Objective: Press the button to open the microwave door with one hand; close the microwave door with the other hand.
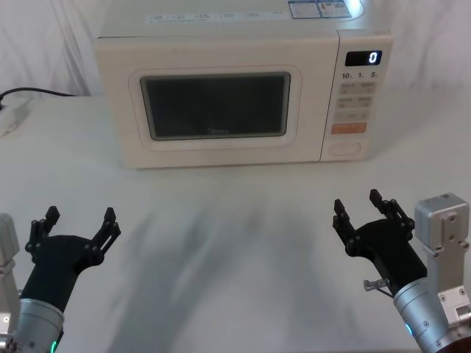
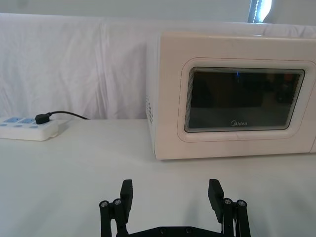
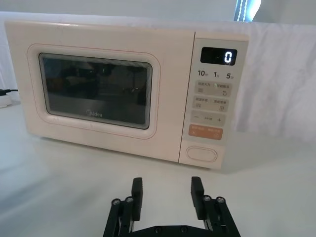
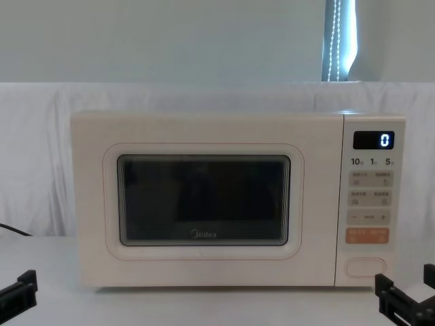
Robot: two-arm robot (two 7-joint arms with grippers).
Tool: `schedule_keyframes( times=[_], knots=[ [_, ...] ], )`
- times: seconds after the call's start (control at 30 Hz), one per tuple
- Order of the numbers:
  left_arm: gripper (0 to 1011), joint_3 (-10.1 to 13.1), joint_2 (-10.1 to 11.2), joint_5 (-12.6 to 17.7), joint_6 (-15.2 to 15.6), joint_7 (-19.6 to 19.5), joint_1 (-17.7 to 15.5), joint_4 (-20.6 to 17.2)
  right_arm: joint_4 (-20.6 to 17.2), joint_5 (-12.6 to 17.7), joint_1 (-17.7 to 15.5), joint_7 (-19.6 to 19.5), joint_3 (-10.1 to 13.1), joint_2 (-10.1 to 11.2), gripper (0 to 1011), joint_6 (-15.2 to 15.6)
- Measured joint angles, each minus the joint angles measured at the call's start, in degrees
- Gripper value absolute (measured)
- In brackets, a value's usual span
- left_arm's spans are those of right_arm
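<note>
Microwave [image 1: 221, 95] sits at the back of the white tabletop [image 1: 235, 243], microwave door [image 1: 217, 110] shut flush, button [image 1: 346, 148] under the orange key [image 1: 348, 128]. Left tool [image 1: 73, 229] and right tool [image 1: 368, 213] hang released near the front, well apart from it. Left wrist view: power strip [image 2: 29, 129] with black plug off beside the oven. Right wrist view: display [image 3: 218, 56] reads 0, bare tabletop between tool and button.

You have a white table [image 1: 235, 235] under everything. The microwave [image 1: 221, 92] stands directly on it toward the far side, facing you, its door shut. Off to the robot's left, well apart from the oven, a white power strip [image 2: 29, 129] lies on the table with a black plug and cable [image 2: 59, 116] in it.
</note>
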Motion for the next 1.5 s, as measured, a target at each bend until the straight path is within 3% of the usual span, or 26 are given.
schedule_keyframes(
  times=[0.23, 0.73, 1.5],
  knots=[
    [1001, 0.0, 0.0, 0.0, 0.0, 0.0, 0.0, 0.0, 0.0, 0.0, 0.0, 0.0, 0.0, 0.0, 423, 0.0],
    [1001, 0.0, 0.0, 0.0, 0.0, 0.0, 0.0, 0.0, 0.0, 0.0, 0.0, 0.0, 0.0, 0.0, 2, 0.0],
    [1001, 0.0, 0.0, 0.0, 0.0, 0.0, 0.0, 0.0, 0.0, 0.0, 0.0, 0.0, 0.0, 0.0, 0, 0.0]
  ],
)
